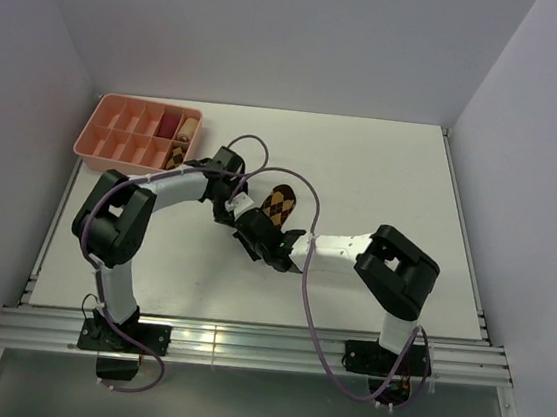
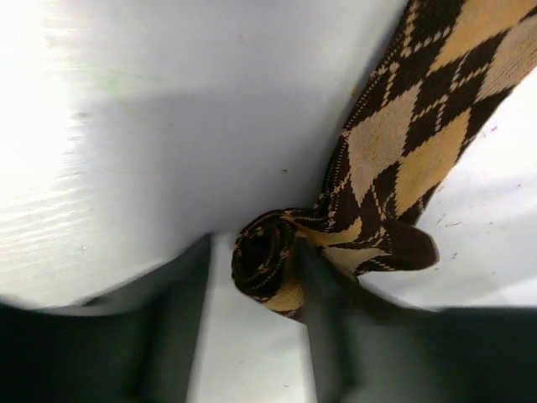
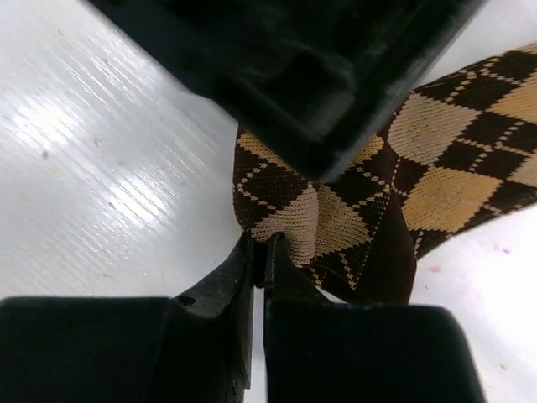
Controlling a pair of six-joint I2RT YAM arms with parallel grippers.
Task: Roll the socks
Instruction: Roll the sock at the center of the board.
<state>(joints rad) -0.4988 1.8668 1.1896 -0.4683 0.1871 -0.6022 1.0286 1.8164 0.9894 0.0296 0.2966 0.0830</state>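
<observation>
The argyle sock (image 1: 279, 203) lay at the middle of the desk (image 1: 392, 181), its near end rolled. The left pincer (image 2: 252, 277) stood partly open around that roll. The right pincer (image 3: 262, 248) was closed, tips against the sock's edge.

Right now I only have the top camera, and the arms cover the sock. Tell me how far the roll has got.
Observer: The left wrist view shows one end of the sock coiled into a small roll. The rest lies flat on the table.
Operator: Report the left gripper.
Observer: The left gripper is open, with a jaw on either side of the roll and a gap on one side.
Operator: Now the right one.
Observer: The right gripper is shut, its tips at the sock's edge. I can't tell whether any fabric is pinched.
</observation>
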